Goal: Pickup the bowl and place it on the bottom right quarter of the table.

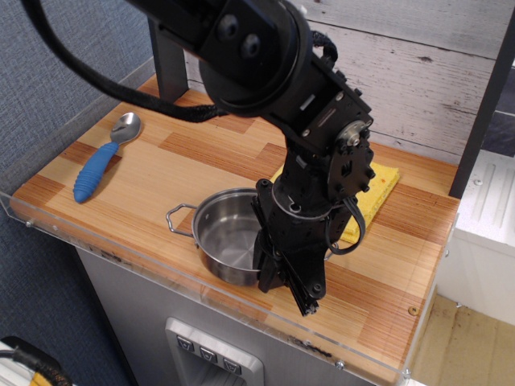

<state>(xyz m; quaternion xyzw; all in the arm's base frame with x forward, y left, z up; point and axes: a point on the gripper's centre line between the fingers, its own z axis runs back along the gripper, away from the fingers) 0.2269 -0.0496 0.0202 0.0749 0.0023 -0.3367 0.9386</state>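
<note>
The table is filling most of the view, a wooden top of light and reddish-brown strips with a clear rim along its near edge. The black robot arm is reaching down over the middle of it and is hiding a good part of the surface behind.

The gripper is pointing down at the near side of the table, and it is gripping the right rim of the bowl, with one finger inside the wall and the other outside. The bowl is sitting near the front edge, a little right of the middle, with one wire handle sticking out to the left. I cannot tell if its bottom is touching the wood.

The yellow cloth is lying behind the gripper, partly covered by the arm. The blue-handled spoon is lying well apart, at the far left.
</note>
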